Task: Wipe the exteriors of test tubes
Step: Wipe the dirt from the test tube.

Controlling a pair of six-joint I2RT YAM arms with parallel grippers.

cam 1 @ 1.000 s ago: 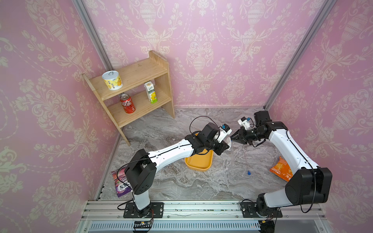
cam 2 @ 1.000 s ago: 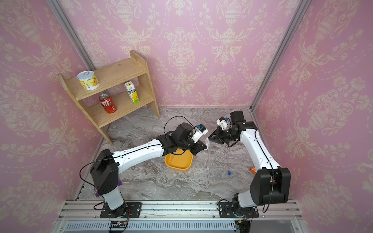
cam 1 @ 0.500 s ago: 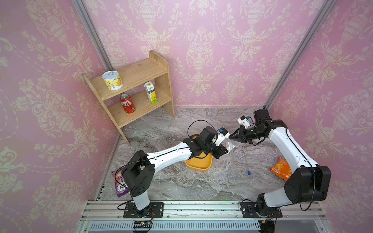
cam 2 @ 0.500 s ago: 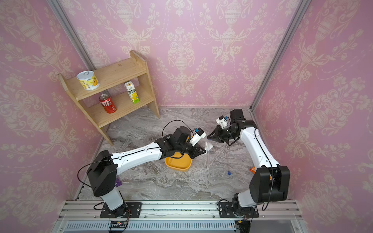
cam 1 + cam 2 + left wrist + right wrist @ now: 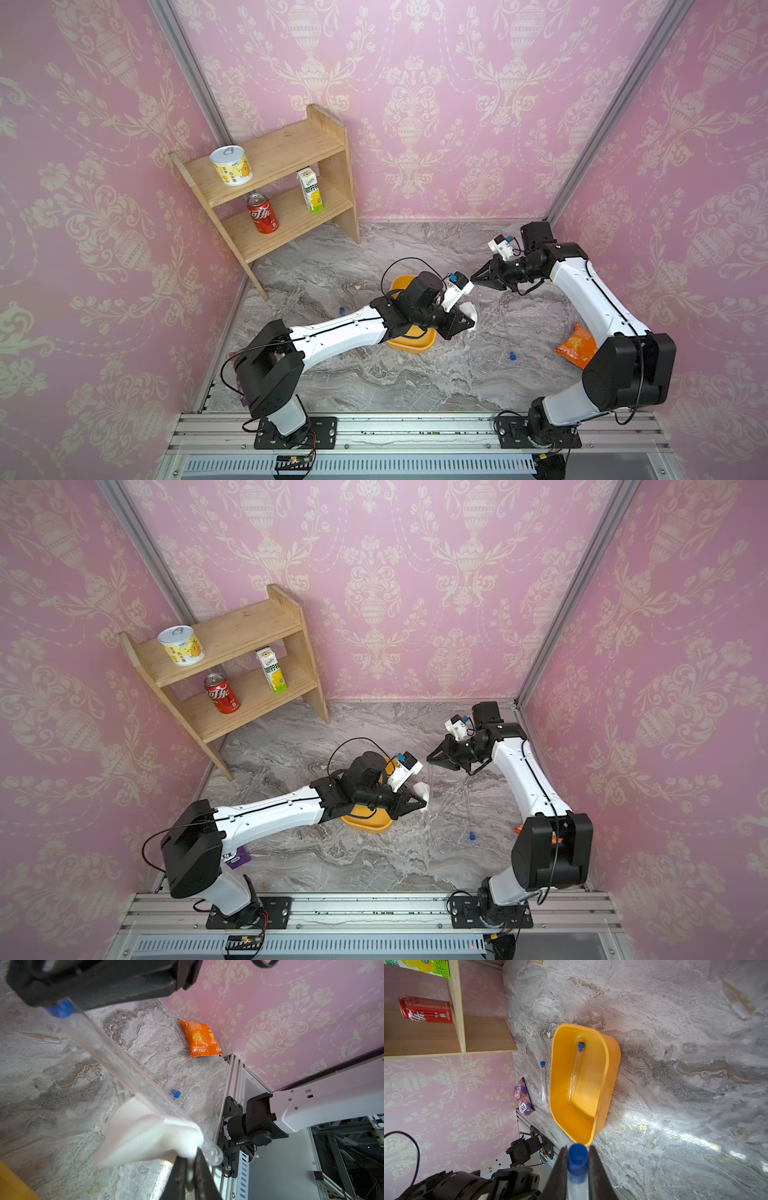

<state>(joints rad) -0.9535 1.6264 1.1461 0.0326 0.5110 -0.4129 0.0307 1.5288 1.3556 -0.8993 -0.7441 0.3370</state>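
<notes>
Pinching the blue-capped end of a long clear plastic test tube (image 5: 116, 1059), the right gripper (image 5: 577, 1148) holds it off the grey marble table (image 5: 675, 1022) — the left gripper (image 5: 188, 1159) is clamped on a folded white pad (image 5: 149, 1136) that seems to touch the tube's rounded end. A second tube (image 5: 576, 1072) lies in the yellow plastic tub (image 5: 612, 1068), a third tube (image 5: 543, 1082) just beside it — a fourth tube (image 5: 166, 1086) well apart

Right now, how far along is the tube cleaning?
Likely done: one test tube in the yellow bin. In hand: the right gripper holds a tube by its cap; the left gripper presses a white pad against it. Left: two tubes on the table.
</notes>
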